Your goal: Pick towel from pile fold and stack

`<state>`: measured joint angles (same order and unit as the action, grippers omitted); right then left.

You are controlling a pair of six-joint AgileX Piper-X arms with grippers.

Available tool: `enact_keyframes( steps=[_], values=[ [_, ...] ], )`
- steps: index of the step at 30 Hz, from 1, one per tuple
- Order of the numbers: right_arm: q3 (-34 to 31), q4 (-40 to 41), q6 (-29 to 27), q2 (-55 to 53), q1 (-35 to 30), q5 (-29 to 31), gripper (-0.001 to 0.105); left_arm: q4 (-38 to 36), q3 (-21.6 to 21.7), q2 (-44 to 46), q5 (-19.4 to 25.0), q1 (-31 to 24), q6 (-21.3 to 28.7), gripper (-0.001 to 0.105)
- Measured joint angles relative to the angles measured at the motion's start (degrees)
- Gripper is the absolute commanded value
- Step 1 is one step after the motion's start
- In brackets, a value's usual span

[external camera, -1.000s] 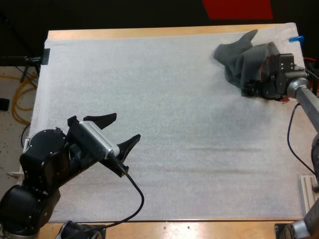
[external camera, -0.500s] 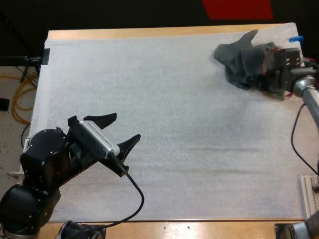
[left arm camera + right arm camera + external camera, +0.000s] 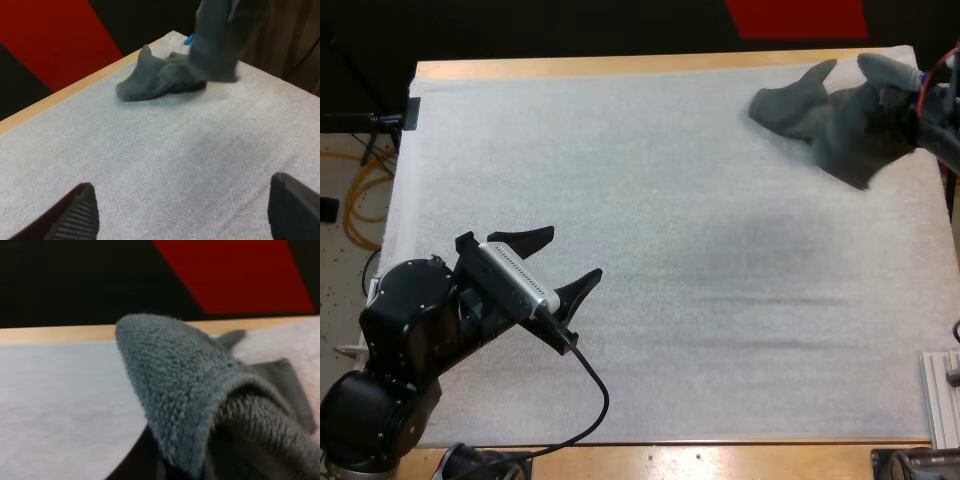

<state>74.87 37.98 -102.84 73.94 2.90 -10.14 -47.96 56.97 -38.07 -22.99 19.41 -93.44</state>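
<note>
Your right gripper (image 3: 930, 100) is clamped on the towel (image 3: 855, 130); lift it clear of the pile (image 3: 788, 98) before you carry. Your left gripper (image 3: 574, 254) is open, far from the pile.

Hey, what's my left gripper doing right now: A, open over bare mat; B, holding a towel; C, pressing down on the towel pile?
A: the left gripper stands open over the white mat, far from the grey towels.
</note>
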Motion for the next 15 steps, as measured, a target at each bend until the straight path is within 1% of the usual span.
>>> enact_keyframes(
  steps=[3,6,9,12,15],
  values=[
    [0.10,4.10,0.50,-3.10,0.00,-3.26,0.001,-0.75,0.00,0.00,0.00,0.00,0.00,0.068],
    [0.10,9.46,1.27,-4.30,0.00,-6.86,0.001,-3.08,0.00,0.00,0.00,0.00,0.00,0.068],
    [-0.80,14.31,1.60,-4.40,0.88,-7.59,0.001,-5.03,0.00,0.00,-0.61,0.00,0.00,0.068],
    [-4.27,14.27,2.64,-4.40,3.08,-7.50,0.001,-5.87,0.00,0.00,-1.35,0.00,0.00,0.068],
    [-9.61,11.45,6.63,-4.40,7.15,-6.81,0.001,-5.87,0.00,0.00,-1.35,0.00,0.00,0.068]
  ],
)
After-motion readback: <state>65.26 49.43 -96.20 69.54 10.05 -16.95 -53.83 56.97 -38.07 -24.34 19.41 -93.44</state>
